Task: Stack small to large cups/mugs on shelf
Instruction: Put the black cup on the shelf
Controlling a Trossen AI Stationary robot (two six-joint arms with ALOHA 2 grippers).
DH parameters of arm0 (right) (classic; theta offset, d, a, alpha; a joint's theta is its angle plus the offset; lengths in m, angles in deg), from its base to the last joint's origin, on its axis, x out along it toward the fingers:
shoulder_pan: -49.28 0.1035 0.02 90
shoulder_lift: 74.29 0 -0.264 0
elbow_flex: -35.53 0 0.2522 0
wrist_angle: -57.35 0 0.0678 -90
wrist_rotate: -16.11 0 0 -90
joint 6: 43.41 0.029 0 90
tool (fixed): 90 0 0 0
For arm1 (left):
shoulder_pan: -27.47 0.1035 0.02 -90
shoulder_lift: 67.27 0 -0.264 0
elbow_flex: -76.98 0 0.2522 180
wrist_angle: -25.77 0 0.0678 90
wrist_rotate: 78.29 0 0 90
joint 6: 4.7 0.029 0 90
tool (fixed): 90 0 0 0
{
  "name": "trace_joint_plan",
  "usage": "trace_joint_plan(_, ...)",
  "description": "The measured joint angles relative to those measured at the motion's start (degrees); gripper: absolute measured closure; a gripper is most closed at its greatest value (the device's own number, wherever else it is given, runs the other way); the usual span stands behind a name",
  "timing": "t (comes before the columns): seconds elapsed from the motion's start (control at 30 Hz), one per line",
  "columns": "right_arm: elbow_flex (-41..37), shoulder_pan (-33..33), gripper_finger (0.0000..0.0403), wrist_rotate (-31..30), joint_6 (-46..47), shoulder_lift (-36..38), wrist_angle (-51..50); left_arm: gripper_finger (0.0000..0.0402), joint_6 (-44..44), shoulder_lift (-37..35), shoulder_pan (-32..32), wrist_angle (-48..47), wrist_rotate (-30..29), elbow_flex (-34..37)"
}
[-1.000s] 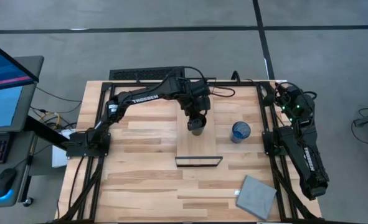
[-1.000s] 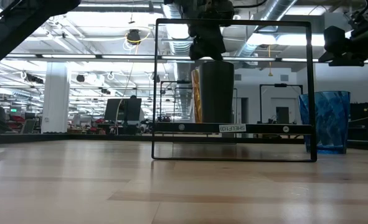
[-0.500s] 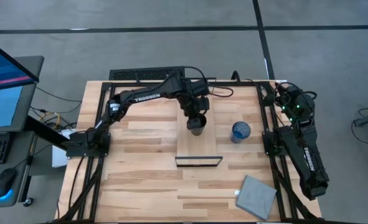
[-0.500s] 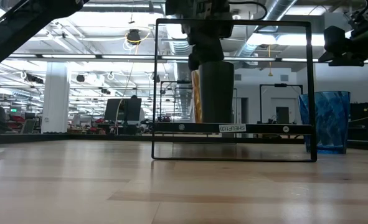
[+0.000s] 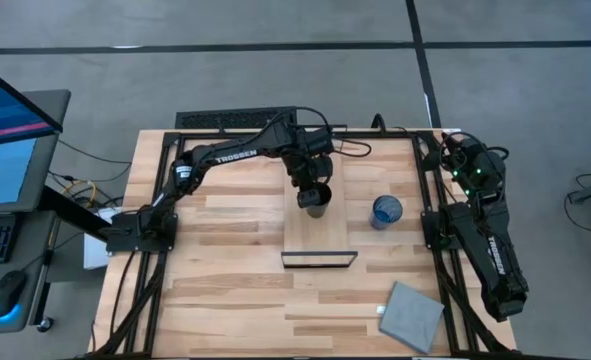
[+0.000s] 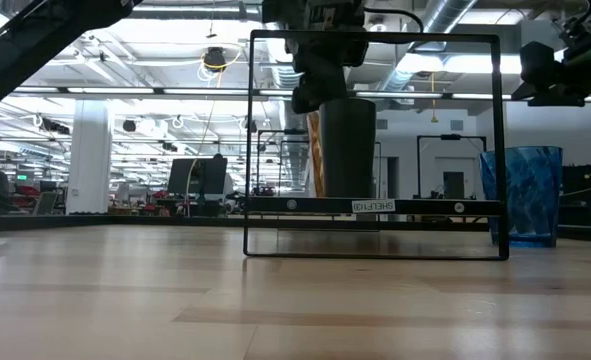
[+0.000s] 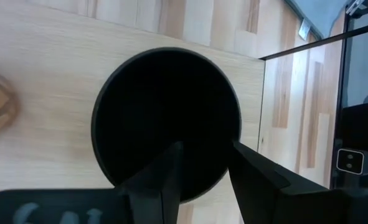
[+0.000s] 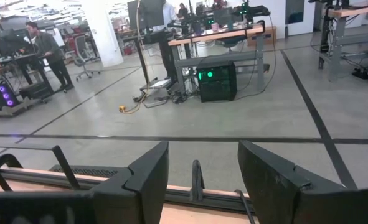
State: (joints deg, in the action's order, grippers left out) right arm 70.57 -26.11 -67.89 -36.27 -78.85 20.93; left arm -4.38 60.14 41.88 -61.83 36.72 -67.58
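High view: left arm reaches across the table to the middle, left gripper directly over the black cup, which stands on the shelf, a light plank running toward the near side with its thin black frame at the near end. Blue cup sits on the table just right of the shelf, off the plank. Grey pad lies at the near right corner, well apart from everything. Right arm is parked along the right table edge, right gripper at the far right corner (folded back, idle). Low view: black cup seen upright through the frame, resting on the shelf board; an amber tumbler shows just behind it on the left, mostly hidden. Left gripper comes down onto the cup's top rim. Blue cup stands outside the frame to the right. Left wrist view: looking down into the dark mouth of the black cup; fingers are a little apart, one at the rim and one overlapping the opening, cannot tell if they actually pinch the wall. Shelf wood around the cup, black frame beyond. Right wrist view: right gripper fingers spread wide, nothing between them, only room floor and desks beyond, with a person standing far off.
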Motion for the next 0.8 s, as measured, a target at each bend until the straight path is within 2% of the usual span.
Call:
trace_joint_plan(0.43, 0.0, 0.0, 0.0189, -0.03, -0.02, 0.0, -0.01, 0.0287, 0.5, 0.0, 0.0, -0.05, -0.32, -0.39)
trace_joint_plan(0.63, 0.0, 0.0, 0.0189, -0.04, -0.02, 0.0, 0.0, 0.0287, 2.0, 0.11, -0.07, -0.33, -4.25, -2.74)
trace_joint_plan(0.8, 0.0, 0.02, 0.0189, -0.04, -0.02, 0.0, -0.01, 0.0287, 2.48, 0.11, -0.11, -0.31, -4.74, -3.15)
